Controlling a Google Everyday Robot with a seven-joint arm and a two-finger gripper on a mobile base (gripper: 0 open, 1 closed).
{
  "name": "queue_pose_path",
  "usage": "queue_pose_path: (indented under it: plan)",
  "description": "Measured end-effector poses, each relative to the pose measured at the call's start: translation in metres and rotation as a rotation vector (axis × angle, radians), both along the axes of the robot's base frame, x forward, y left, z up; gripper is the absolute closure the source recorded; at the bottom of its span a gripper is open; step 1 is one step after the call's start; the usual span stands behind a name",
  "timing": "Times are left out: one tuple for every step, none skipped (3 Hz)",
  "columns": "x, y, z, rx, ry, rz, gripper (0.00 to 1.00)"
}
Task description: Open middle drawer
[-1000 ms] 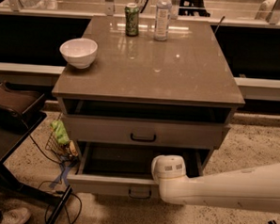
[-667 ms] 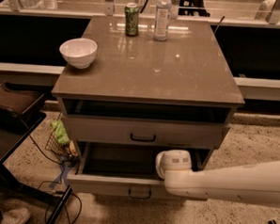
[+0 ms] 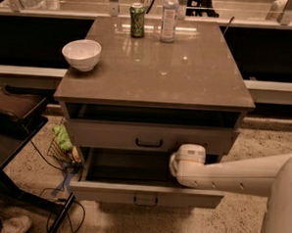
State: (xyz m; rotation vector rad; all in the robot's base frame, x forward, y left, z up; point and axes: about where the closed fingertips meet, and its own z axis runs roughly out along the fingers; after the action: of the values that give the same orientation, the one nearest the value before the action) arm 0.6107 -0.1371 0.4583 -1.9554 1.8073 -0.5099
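Observation:
The middle drawer [image 3: 110, 135] is a wide grey-beige front with a small black bar handle [image 3: 148, 143]. It sits flush under a dark slot below the tabletop. My white arm [image 3: 241, 175] reaches in from the right. Its gripper end [image 3: 179, 164] sits just below the right part of the middle drawer's front, over the pulled-out bottom drawer [image 3: 107, 192]. The fingers are hidden behind the white wrist. The gripper end is to the right of the handle and a little lower, not touching it.
On the cabinet top [image 3: 197, 77] stand a white bowl [image 3: 81, 54], a green can [image 3: 137, 20] and a clear bottle [image 3: 169, 16]. A wire basket with green items [image 3: 63, 143] and cables [image 3: 58, 192] lie left of the cabinet. A dark stand [image 3: 13, 121] is at the far left.
The arm's gripper end has moved in toward the cabinet and shifted a little to the right, from over the open bottom drawer to the middle drawer's lower edge. The drawers have not moved.

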Motion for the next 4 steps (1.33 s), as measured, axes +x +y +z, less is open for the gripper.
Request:
queue_pose_path:
  plan:
    - [-0.001,-0.006,-0.003,-0.001,0.012,-0.015,1.00]
    - [-0.005,-0.007,-0.018,0.014,0.042,-0.030,1.00]
    - [-0.020,-0.006,-0.049,0.047,0.100,-0.052,1.00]
    - [-0.057,-0.017,-0.075,0.068,0.178,-0.103,1.00]
